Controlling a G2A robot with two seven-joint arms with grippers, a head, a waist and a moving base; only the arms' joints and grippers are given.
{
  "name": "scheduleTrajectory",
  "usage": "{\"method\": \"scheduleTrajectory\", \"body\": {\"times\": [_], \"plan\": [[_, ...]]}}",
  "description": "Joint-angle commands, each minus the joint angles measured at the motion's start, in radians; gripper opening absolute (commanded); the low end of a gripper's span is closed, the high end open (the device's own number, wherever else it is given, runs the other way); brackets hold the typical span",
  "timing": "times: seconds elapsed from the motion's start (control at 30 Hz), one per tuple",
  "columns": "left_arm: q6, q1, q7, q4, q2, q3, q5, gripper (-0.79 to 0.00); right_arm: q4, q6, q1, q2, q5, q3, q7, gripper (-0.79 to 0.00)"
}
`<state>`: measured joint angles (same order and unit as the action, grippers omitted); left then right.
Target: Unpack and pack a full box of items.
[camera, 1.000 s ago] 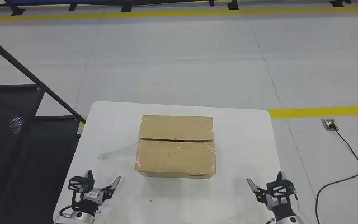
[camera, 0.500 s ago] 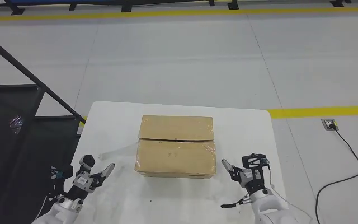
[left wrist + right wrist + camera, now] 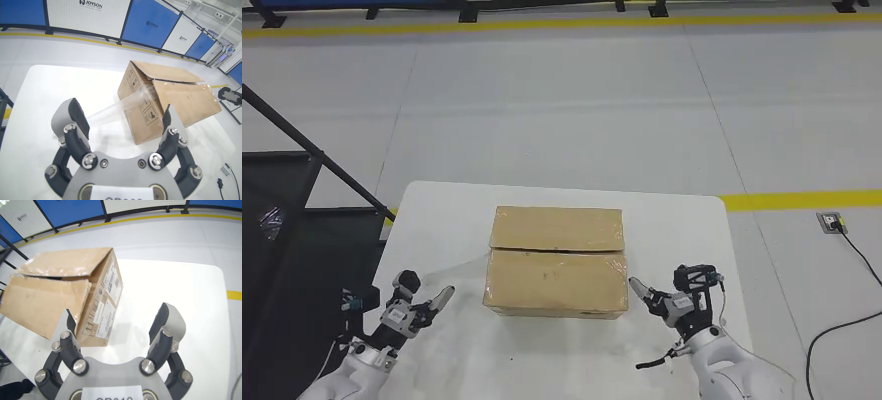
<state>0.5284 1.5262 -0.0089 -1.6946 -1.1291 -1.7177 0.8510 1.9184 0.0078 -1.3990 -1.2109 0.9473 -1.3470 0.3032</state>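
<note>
A brown cardboard box (image 3: 557,268) stands in the middle of the white table (image 3: 682,240), its two top flaps folded down with a thin gap along the seam. A strip of clear tape (image 3: 117,108) trails from the box's left end onto the table. My left gripper (image 3: 422,300) is open near the front left of the box, apart from it, with the box (image 3: 170,98) ahead of its fingers. My right gripper (image 3: 667,295) is open just off the box's front right corner, and one finger (image 3: 70,321) overlaps the box (image 3: 56,291) in that view.
A black frame and dark mat (image 3: 282,230) stand off the table's left side. A floor socket with a cable (image 3: 832,222) lies to the right. Bare tabletop runs along the front edge and on both sides of the box.
Both grippers rose. The right one closed in on the front right corner, the left one turned about where it was. The box has not moved.
</note>
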Motion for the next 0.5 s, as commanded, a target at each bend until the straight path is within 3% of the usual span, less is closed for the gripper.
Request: {"method": "scheduleTrajectory", "body": {"times": [0.0, 0.2, 0.47], "plan": [[0.021, -0.032, -0.024, 0.014, 0.000, 0.015, -0.042, 0.000, -0.048, -0.060, 0.061, -0.001, -0.134, -0.015, 0.042, 0.000], [0.091, -0.115, -0.118, 0.073, 0.003, 0.034, -0.221, 0.000, -0.252, -0.247, 0.238, -0.001, -0.467, -0.051, 0.226, 0.000], [0.105, -0.140, -0.163, 0.095, 0.007, 0.042, -0.267, 0.000, -0.411, -0.449, 0.335, 0.009, -0.752, -0.061, 0.446, 0.000]]}}
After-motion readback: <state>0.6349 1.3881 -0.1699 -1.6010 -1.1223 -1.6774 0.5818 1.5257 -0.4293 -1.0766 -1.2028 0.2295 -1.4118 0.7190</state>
